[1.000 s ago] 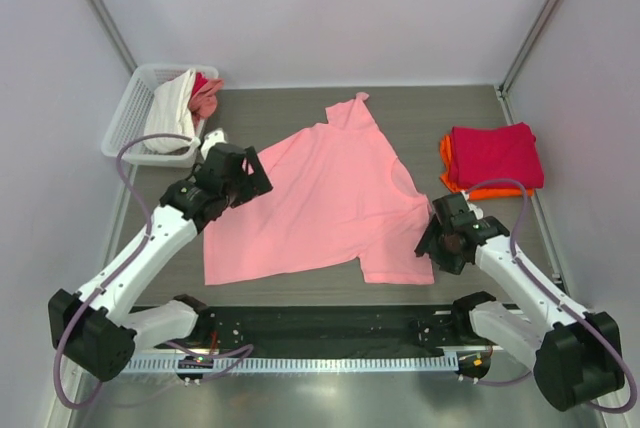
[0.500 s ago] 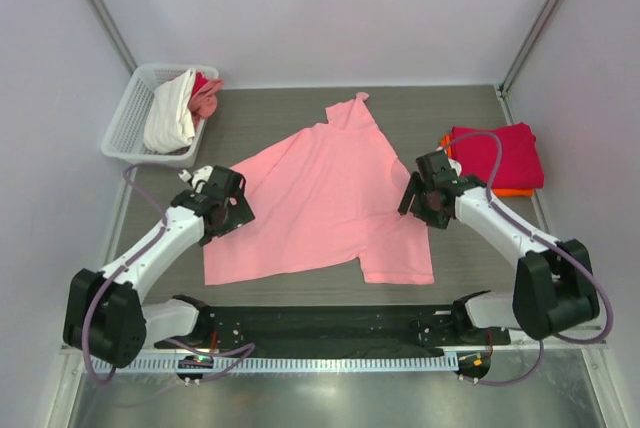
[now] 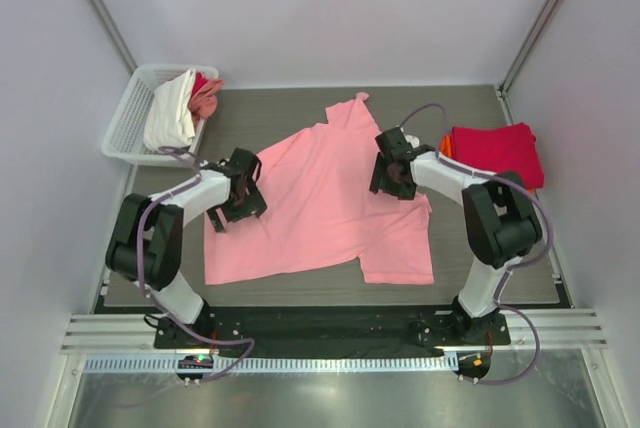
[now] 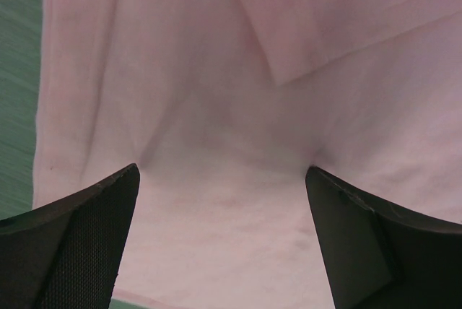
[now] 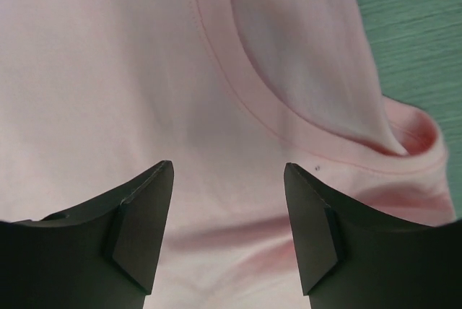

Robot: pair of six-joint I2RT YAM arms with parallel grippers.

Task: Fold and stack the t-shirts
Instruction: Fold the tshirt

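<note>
The pink t-shirt (image 3: 320, 198) is left spread and unmoved on the table (image 3: 290, 113), just left of the folded stack (image 3: 495, 155). Within the last second the left gripper (image 3: 245, 198) has been brought over its left edge and the right gripper (image 3: 388, 180) over its collar (image 5: 289, 128), jaws apart, nothing pinched yet. A first-fold grasp is judged imminent.

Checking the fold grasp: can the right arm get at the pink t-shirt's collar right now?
Probably yes. The right gripper hangs open right over the collar of the pink t-shirt. In the wrist view the neckline lies just beyond its fingertips, and nothing sits on top of it.
</note>
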